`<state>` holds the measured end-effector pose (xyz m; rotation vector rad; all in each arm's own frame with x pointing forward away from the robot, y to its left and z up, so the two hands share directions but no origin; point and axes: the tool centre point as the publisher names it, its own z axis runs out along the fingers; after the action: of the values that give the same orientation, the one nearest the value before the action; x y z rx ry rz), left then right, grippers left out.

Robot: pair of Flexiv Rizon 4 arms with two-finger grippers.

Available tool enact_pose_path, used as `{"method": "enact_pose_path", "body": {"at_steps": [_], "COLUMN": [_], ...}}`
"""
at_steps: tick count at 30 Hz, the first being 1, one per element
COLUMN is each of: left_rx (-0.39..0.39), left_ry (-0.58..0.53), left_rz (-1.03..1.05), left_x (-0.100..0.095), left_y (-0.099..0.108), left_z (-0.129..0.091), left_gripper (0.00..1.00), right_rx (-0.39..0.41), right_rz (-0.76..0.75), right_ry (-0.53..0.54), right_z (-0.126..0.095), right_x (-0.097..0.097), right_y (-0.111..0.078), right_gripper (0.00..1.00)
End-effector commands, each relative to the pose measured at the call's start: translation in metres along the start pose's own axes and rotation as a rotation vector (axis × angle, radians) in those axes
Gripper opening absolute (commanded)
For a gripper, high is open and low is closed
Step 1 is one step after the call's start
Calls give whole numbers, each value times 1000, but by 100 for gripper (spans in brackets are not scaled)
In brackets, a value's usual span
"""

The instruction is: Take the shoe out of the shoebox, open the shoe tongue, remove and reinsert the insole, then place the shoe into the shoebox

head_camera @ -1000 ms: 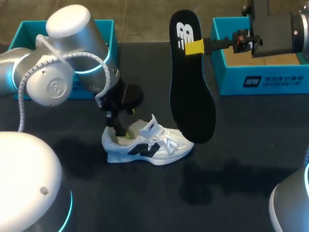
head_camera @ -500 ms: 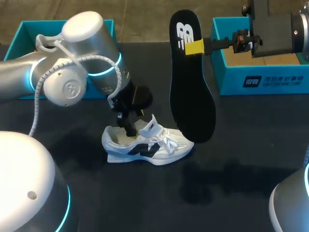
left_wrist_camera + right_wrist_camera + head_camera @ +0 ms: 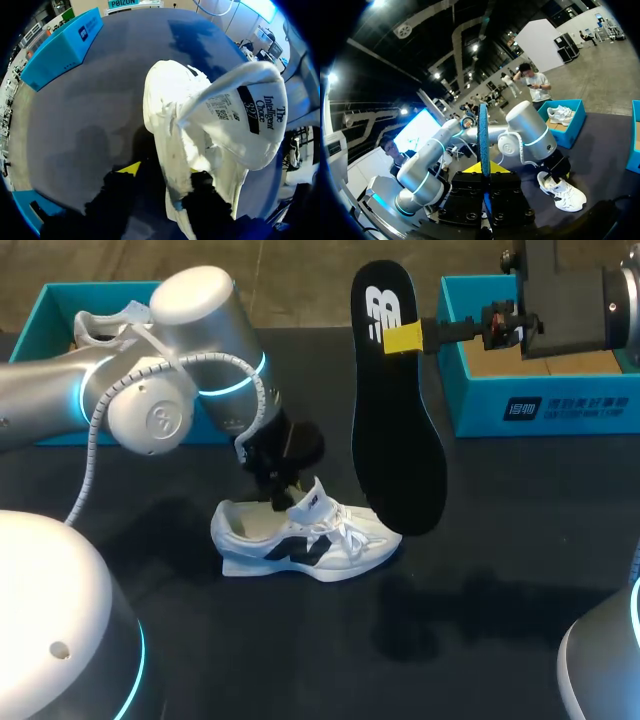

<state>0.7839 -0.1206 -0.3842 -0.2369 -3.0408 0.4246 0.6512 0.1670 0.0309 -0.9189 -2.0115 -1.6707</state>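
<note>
At the far left of the black tabletop [image 3: 500, 570] stood the teal left shoebox [image 3: 55, 300], with a second white shoe [image 3: 100, 328] lying inside it. The left arm [image 3: 150, 410] stretched from that side over the tabletop, and the left pincer [image 3: 162, 172] was down at the opening of the shoe [image 3: 305, 540]. The shoe, white with dark markings, sat on its sole near the middle of the tabletop, toe to the right, outside both boxes. Its tongue [image 3: 245, 115] stood lifted. The left pincer's fingers were parted astride the shoe's side wall, one inside the shoe and the other outside with a gap showing, so they gripped nothing.

Just right of the shoe, the black insole [image 3: 395, 410] hung upright in the air, its lower end showing beside the shoe's toe in the head view. The right pincer [image 3: 403, 337] was clamped on the insole's upper part. In the right wrist view the insole stood edge-on between the closed fingers. At the far right stood the teal right shoebox [image 3: 540, 405] with a brown floor, well apart from the shoe.
</note>
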Motion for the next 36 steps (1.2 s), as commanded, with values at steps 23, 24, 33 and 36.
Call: {"method": "enact_pose_path", "body": {"at_steps": [23,24,33,36], "left_rx": [-10,-23,-94,-136], "left_ry": [356,377,536,554], "left_rz": [462,495,782,895], "left_x": [4,5,6,3], "left_y": [-6,-7,-27,-33], "left_z": [-42,-44,-53,-51], "left_gripper": [0,0,0,0], "right_rx": [5,5,5,5], "right_rz": [2,2,2,2], "right_ry": [0,0,0,0], "right_z": [5,5,5,5], "right_x": [-1,-1,-1,-1], "right_y": [4,4,4,4], "right_gripper": [0,0,0,0]}}
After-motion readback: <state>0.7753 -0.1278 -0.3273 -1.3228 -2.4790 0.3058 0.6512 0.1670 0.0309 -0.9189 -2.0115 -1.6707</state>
